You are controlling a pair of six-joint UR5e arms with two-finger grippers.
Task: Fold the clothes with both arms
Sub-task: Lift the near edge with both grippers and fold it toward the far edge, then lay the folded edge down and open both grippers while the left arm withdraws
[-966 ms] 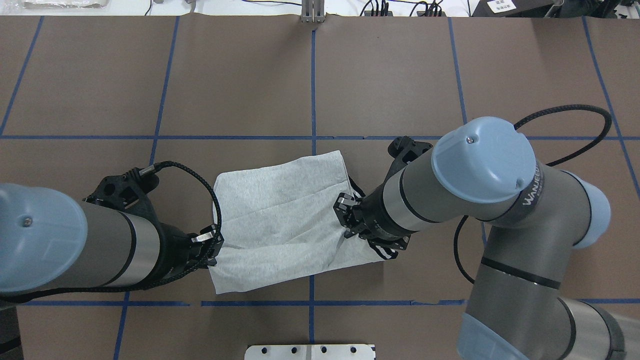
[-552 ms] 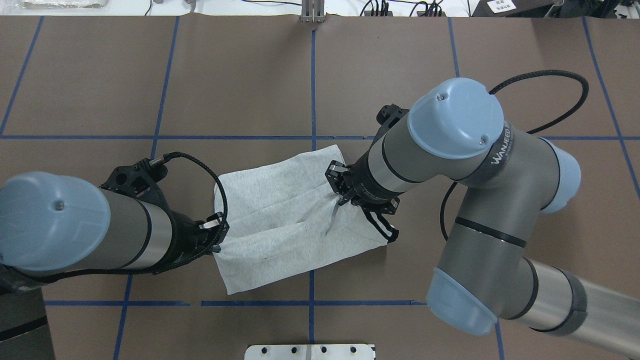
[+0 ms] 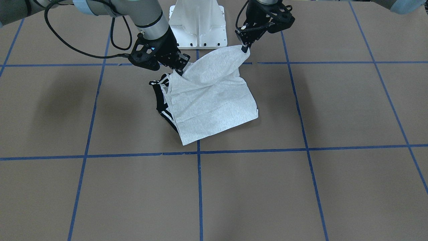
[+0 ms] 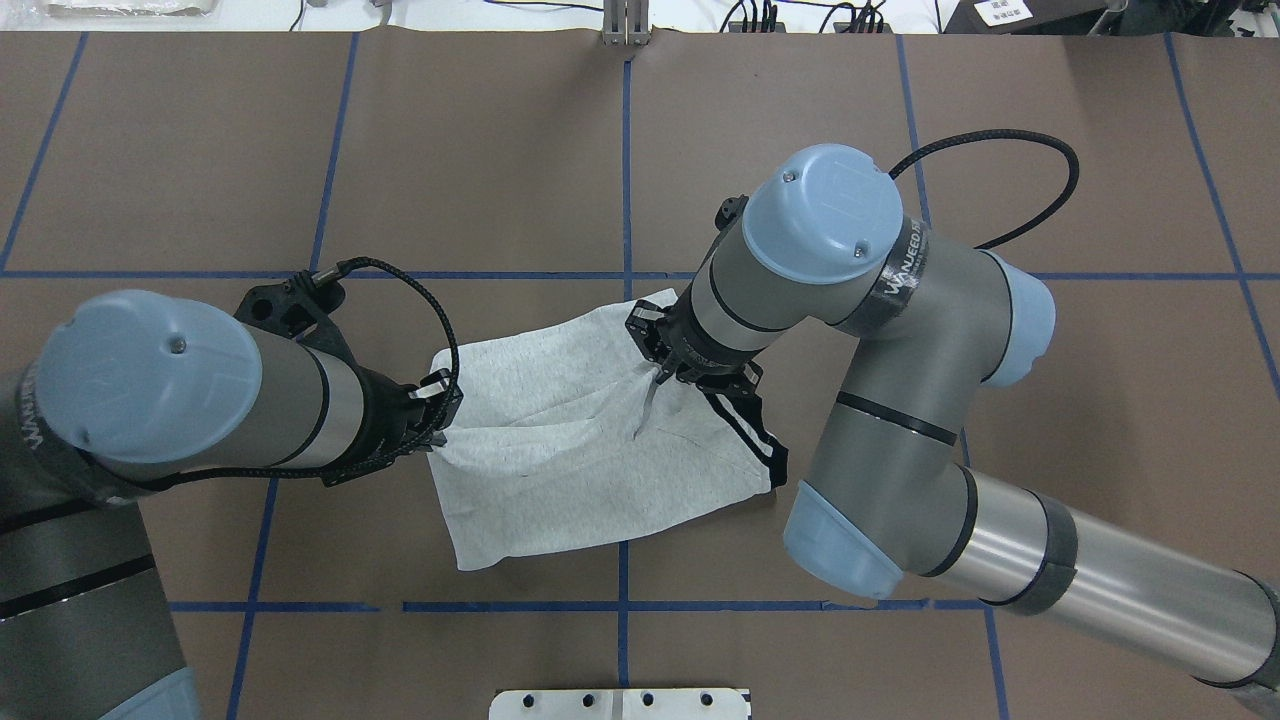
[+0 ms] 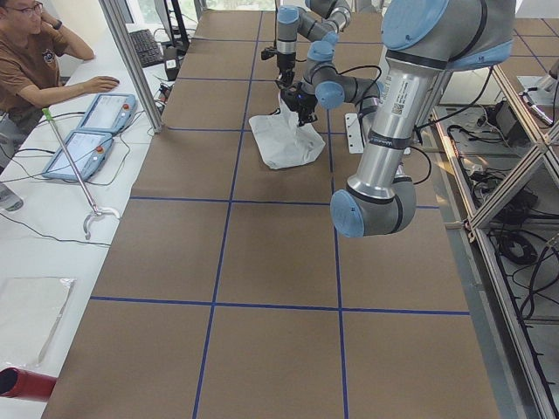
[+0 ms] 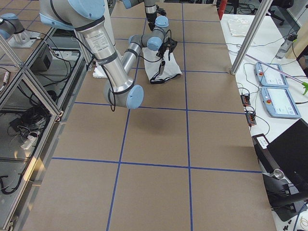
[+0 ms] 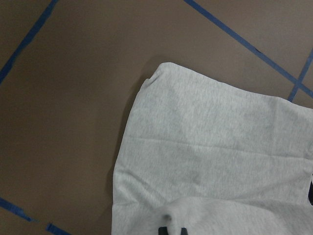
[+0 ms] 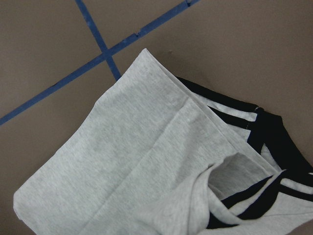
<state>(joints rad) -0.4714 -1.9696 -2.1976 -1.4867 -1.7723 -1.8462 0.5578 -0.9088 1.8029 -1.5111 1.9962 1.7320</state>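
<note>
The T-shirt (image 4: 570, 470) lies near the middle of the table (image 4: 200, 150), a little toward the robot's edge. The left gripper (image 4: 441, 414) pinches its left edge, the right gripper (image 4: 657, 368) its right part, near the far corner.

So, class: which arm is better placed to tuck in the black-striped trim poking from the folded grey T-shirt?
Probably right: the right gripper pinches the light grey T-shirt beside that black-striped trim; the left gripper holds the opposite side.

Brown taped table (image 3: 301, 187), white pedestal (image 3: 198, 28), seated person (image 5: 31, 65)
</note>
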